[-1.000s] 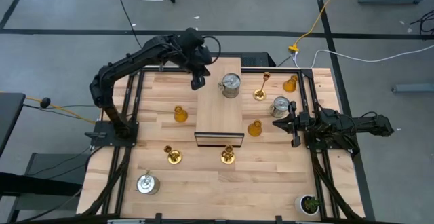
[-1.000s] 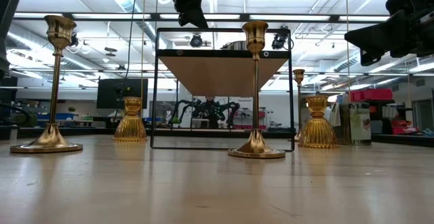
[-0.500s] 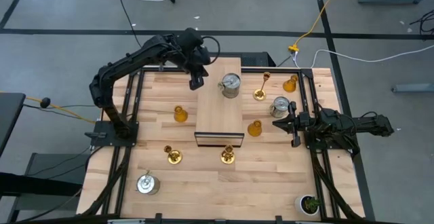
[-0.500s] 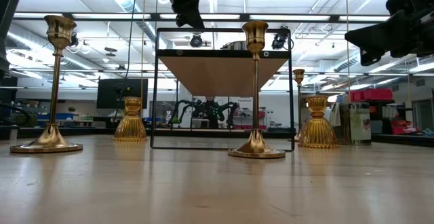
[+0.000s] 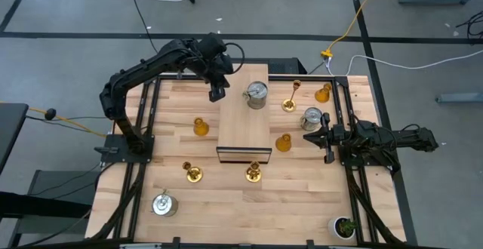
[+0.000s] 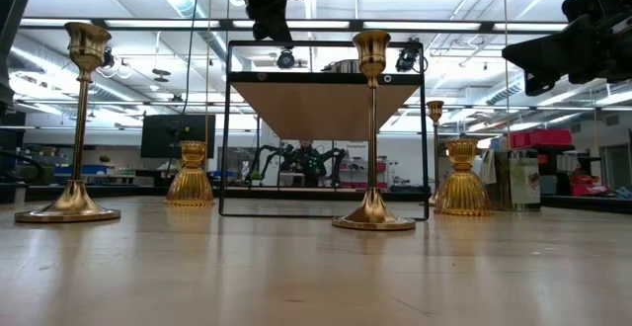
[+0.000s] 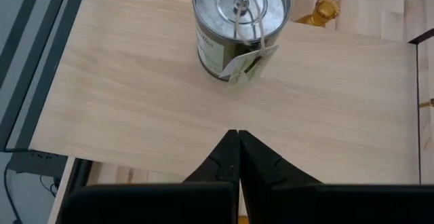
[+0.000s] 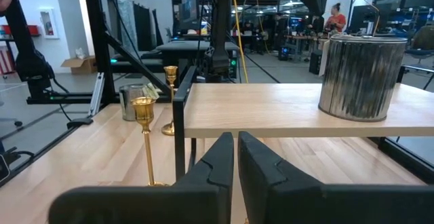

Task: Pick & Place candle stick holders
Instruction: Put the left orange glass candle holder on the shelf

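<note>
A silver can [image 5: 256, 94] with a tag stands on the far end of a raised wooden shelf [image 5: 243, 128]. My left gripper [image 5: 216, 94] hangs shut above the shelf's far left edge, left of that can [image 7: 241, 24], touching nothing. On the table stand gold candlesticks [image 5: 290, 102] [image 5: 192, 173] [image 5: 253, 173] and amber holders [image 5: 200, 126] [image 5: 283, 142] [image 5: 323, 93]. There are also silver cans [image 5: 312, 118] [image 5: 163, 204]. My right gripper [image 5: 305, 137] waits shut and level at the table's right side, near the right can.
The shelf stands on a black wire frame [image 6: 326, 128] in the table's middle. A small potted plant [image 5: 345, 227] sits at the near right corner. Black rails run along the table's left and right edges. Bare wood lies along the near edge between the pieces.
</note>
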Robot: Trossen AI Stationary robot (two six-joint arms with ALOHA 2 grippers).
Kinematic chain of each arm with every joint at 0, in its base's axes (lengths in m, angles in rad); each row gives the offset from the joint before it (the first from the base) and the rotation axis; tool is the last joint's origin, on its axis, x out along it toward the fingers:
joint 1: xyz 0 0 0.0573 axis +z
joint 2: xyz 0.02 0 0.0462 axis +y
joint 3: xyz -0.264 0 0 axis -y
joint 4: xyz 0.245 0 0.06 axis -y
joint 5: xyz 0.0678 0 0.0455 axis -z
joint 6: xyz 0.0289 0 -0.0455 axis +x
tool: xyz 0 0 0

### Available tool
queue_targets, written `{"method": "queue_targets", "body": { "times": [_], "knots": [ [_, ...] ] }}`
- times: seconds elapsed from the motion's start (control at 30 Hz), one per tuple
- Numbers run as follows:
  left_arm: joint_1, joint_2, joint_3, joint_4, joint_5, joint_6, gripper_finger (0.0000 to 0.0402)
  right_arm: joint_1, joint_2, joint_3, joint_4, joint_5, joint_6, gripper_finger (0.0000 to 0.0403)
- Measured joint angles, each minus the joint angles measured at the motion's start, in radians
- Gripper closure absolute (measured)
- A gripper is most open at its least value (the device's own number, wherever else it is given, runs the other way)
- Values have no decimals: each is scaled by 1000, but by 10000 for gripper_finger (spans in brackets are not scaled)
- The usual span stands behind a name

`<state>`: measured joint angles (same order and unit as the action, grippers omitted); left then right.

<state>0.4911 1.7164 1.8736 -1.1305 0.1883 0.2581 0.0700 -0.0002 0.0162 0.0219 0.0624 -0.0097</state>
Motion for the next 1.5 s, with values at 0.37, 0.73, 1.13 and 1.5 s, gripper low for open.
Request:
{"method": "queue_targets", "body": {
  "times": [0.37,0.73,1.13,1.5],
  "knots": [
    [0,0,0,-17,0,0,398,0,0,0,0,0,0,376],
    [-15,0,0,-68,-1,-2,398,0,0,0,0,0,0,376],
    [-17,-8,2,-73,-1,-2,399,0,0,0,0,0,0,376],
    [-20,-8,2,-30,-1,-3,399,0,0,0,0,0,0,376]
  ]
}}
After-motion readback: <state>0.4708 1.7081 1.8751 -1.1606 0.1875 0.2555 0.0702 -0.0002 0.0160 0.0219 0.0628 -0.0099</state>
